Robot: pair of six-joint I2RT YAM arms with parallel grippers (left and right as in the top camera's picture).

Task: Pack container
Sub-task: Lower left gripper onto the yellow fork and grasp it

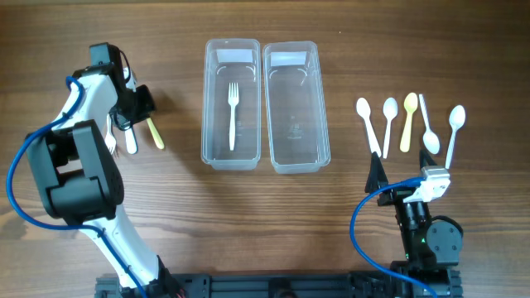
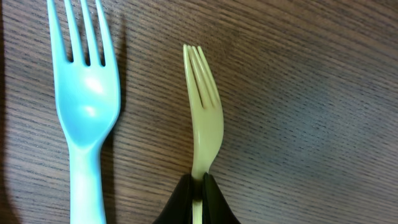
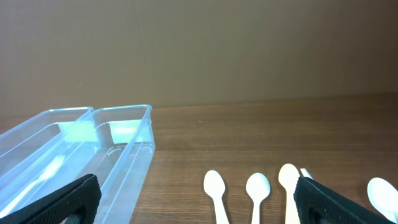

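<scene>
The left gripper [image 2: 198,185] is pinched almost shut on the yellow fork [image 2: 203,118]. Its two black fingertips meet around the thin handle just behind the neck, and the tines point straight away from it. From this close view it is hard to say whether the fork has left the table [image 2: 311,93].

The grip is a single narrow point on a smooth stem, so the fork could swivel or slide out during the carry. It would then reach the left container [image 1: 232,103], well apart from the gripper towards the other arm, hanging crooked and liable to catch the rim. The light blue fork [image 2: 84,106] lies just beside the held one and parallel to it. A sideways start could knock it.

The right gripper [image 1: 406,178] is spread wide and holds nothing, with the spoons [image 1: 408,122] just ahead of it.

Both forks are glossy moulded plastic, slim-handled with slender tines. The left container and the right container [image 1: 296,108] are clear, thin-walled troughs with rounded corners. One fork already lies in the left one, and the right looks empty. The table is matte, fine-grained wood.
</scene>
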